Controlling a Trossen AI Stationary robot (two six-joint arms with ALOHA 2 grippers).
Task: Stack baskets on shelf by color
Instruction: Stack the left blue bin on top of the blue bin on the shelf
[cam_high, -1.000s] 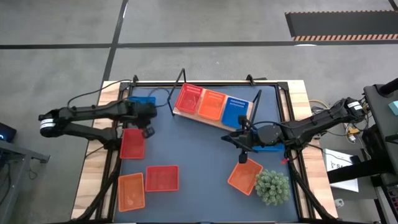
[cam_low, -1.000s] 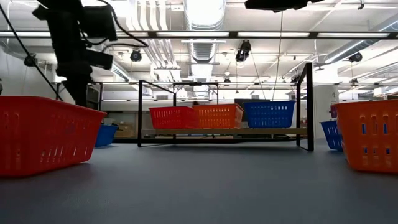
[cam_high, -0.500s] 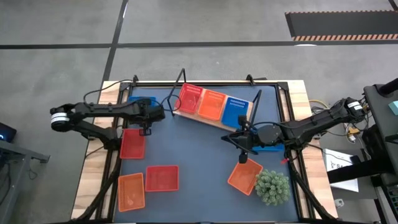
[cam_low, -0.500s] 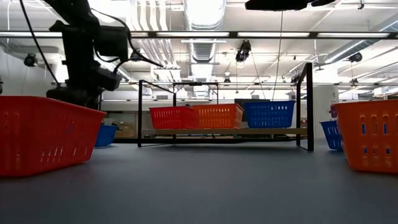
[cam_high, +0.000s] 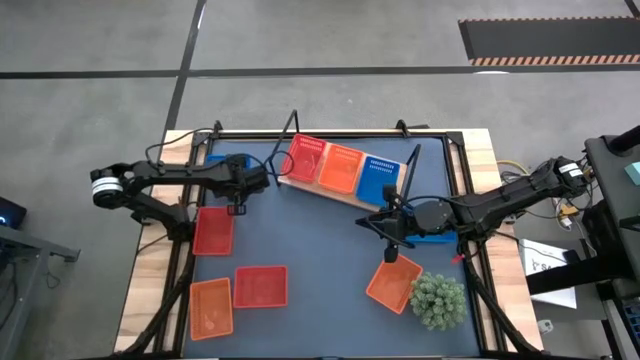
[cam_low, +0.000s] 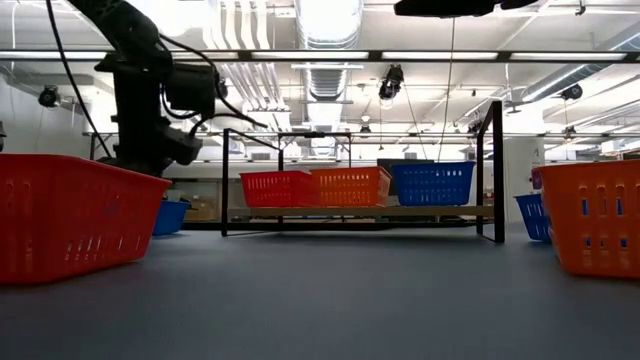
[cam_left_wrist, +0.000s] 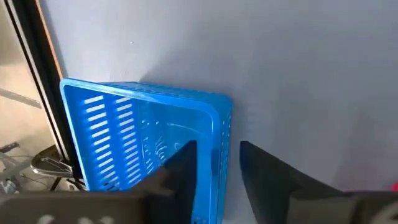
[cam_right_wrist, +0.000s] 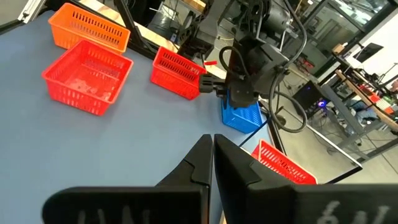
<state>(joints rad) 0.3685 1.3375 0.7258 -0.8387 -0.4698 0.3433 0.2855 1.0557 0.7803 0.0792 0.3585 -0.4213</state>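
Note:
A red (cam_high: 304, 158), an orange (cam_high: 341, 168) and a blue basket (cam_high: 378, 178) stand side by side on the wooden shelf (cam_high: 335, 193) at the table's far side. Another blue basket (cam_left_wrist: 143, 140) stands on the table near the far left corner. My left gripper (cam_left_wrist: 217, 148) is open just above it; one finger stands inside and one outside its near wall (cam_left_wrist: 221, 134), with gaps showing. In the high view this gripper (cam_high: 255, 180) is over part of that basket (cam_high: 225, 160). My right gripper (cam_right_wrist: 212, 138) is shut and holds nothing, hovering right of centre (cam_high: 391, 248).
Loose on the table are two red baskets (cam_high: 212, 230) (cam_high: 260, 286) and an orange one (cam_high: 210, 306) at the near left. Another orange basket (cam_high: 393, 283) and a green plant (cam_high: 437, 300) sit at the near right. A blue basket (cam_high: 437, 236) lies under the right arm.
My left gripper has gone down and a little toward the table's far side, coming in over the blue basket at the far left corner. The right arm and the baskets have kept still.

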